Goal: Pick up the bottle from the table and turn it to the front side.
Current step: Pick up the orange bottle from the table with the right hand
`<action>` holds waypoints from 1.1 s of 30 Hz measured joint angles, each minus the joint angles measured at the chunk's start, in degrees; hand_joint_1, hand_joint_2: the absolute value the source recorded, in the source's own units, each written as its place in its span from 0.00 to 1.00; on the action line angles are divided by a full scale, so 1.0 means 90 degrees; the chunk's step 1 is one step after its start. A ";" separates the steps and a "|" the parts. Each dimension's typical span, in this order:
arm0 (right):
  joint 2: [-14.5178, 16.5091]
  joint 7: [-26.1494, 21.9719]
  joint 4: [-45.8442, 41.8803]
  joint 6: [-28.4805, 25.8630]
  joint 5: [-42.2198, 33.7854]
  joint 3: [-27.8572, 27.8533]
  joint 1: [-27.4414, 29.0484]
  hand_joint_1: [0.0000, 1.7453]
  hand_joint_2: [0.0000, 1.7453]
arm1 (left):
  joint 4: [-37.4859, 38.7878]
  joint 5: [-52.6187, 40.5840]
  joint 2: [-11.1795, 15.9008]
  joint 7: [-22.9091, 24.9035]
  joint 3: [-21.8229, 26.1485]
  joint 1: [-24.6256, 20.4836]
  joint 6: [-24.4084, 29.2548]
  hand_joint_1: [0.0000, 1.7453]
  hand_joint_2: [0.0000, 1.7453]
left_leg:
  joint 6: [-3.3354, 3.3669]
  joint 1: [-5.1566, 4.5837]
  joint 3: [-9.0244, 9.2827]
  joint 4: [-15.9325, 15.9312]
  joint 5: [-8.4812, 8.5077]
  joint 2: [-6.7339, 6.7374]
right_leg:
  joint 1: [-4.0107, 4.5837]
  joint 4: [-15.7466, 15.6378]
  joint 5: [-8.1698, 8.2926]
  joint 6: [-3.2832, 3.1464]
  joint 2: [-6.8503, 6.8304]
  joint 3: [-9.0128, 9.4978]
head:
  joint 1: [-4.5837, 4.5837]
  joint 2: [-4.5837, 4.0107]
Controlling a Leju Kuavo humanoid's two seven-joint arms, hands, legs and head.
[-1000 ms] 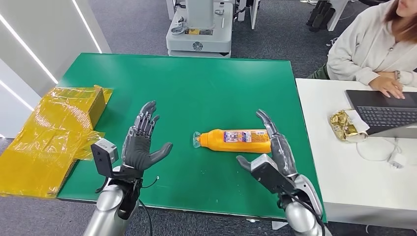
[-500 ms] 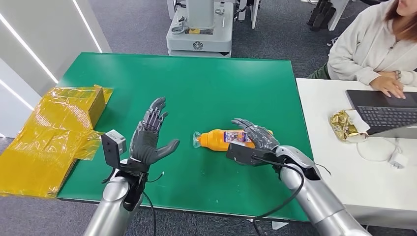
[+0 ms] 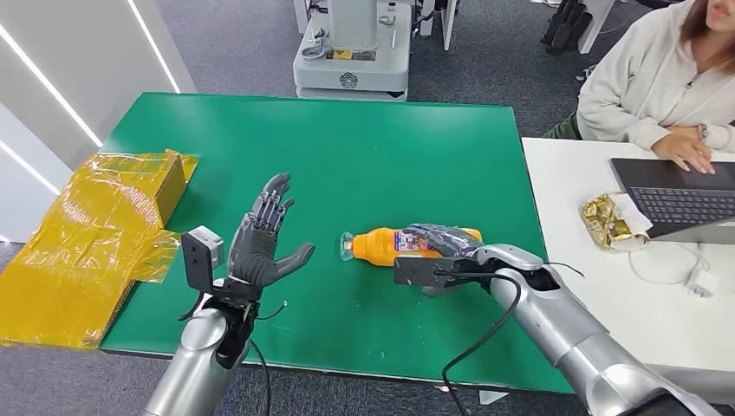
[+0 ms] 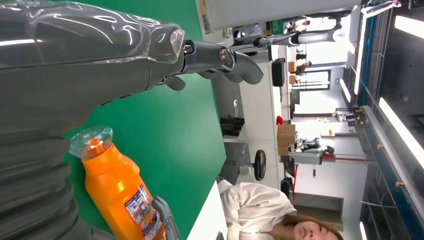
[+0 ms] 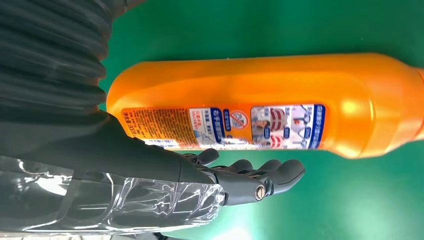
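An orange bottle (image 3: 387, 245) with a blue-and-white label lies on the green table (image 3: 347, 147), near yellow plastic wrap (image 3: 82, 234).

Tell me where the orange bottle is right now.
In the head view the orange bottle lies on its side on the green table, right of centre, under the right robot hand, its cap toward the left robot hand.

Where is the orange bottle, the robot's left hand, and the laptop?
Bottle (image 3: 379, 245): head view, on its orange body near the neck.
Left hand (image 3: 257, 249): head view, on the palm, fingers spread above the table.
Laptop (image 3: 680, 204): head view, on its keyboard.
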 joint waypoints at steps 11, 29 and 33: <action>-0.0022 -0.0012 0.0218 -0.0141 -0.0038 0.0409 -0.0183 0.00 1.00 | 0.0022 0.0047 0.0093 -0.0062 0.0000 0.0072 0.0092 0.00 1.00 | 0.0000 0.0000 0.0000 0.0001 0.0000 0.0000 | 0.0000 0.0000 0.0000 0.0000 0.0000 0.0001 | 0.0000 0.0000; -0.0838 0.0218 0.0313 -0.0724 -0.0077 0.0572 -0.0219 0.00 1.00 | 0.0022 0.0067 0.0197 -0.0182 0.0000 0.0260 0.0192 0.00 1.00 | 0.0001 -0.0001 -0.0001 0.0003 0.0000 -0.0006 | -0.0001 -0.0003 0.0000 0.0000 -0.0005 0.0000 | 0.0000 0.0000; -0.1187 0.0330 0.0242 -0.0816 -0.0100 0.0565 -0.0139 0.00 1.00 | 0.0022 0.0067 0.0197 -0.0190 0.0000 0.0263 0.0186 0.00 1.00 | 0.0001 -0.0001 -0.0003 0.0003 0.0000 -0.0012 | -0.0001 -0.0003 0.0000 0.0000 -0.0014 0.0001 | 0.0001 0.0000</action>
